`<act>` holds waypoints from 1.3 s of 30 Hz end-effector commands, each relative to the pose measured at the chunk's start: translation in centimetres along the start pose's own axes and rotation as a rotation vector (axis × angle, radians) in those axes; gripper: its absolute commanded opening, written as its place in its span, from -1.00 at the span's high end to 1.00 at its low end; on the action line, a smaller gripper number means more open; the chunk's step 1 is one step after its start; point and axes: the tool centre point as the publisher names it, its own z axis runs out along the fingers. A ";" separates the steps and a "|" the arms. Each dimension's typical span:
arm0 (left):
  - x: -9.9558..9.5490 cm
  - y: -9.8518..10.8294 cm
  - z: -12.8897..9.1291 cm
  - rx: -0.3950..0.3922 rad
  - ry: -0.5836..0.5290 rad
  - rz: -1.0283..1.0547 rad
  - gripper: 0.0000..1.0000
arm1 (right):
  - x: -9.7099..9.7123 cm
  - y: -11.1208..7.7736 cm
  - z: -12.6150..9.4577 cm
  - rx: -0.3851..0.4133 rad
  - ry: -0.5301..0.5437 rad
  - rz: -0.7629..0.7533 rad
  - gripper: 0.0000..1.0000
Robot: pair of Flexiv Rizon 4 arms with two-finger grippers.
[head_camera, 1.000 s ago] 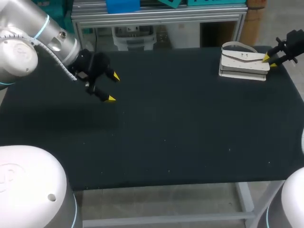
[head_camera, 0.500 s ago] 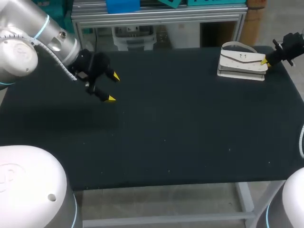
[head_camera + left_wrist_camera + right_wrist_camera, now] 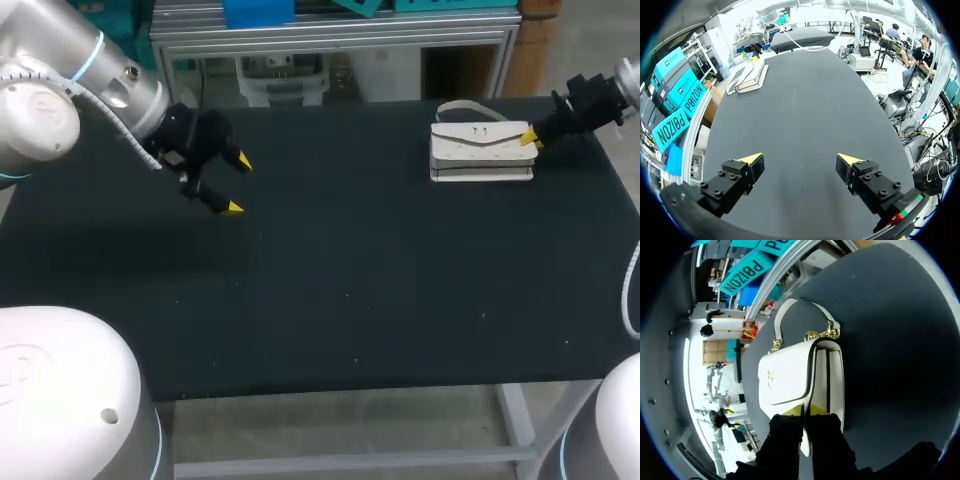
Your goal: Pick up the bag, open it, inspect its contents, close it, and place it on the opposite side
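The white bag [image 3: 478,150] with a flap and a looped handle is at the table's far right, lying flat. My right gripper [image 3: 532,137] is shut on the bag's right end. The right wrist view shows its yellow tips [image 3: 806,412] pinched on the edge of the bag [image 3: 790,375], the gold-chained handle [image 3: 790,315] pointing away from them. I cannot tell whether the bag rests on the table or hangs just above it. My left gripper [image 3: 236,184] is over the far left of the table, open and empty [image 3: 800,160]. In the left wrist view the bag [image 3: 752,77] lies far ahead.
The black table top [image 3: 350,290] stretches between the two arms with nothing else on it. An aluminium frame [image 3: 330,35] runs along the far edge. The right edge of the table is close to the right gripper.
The right gripper has shut on the bag's right end, and bag and gripper have shifted to the left, toward the middle. The left arm has kept still.
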 end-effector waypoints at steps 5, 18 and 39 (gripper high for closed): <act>0.0 0.0 0.1 0.003 -0.002 0.001 -1.00 | 2.5 -3.4 2.3 0.161 0.005 -0.036 1.00; 0.0 0.0 0.1 0.003 -0.002 0.001 -1.00 | 2.5 -3.4 2.3 0.161 0.005 -0.036 1.00; 0.0 0.0 0.1 0.003 -0.002 0.001 -1.00 | 10.5 -14.6 11.9 0.098 0.004 -0.120 1.00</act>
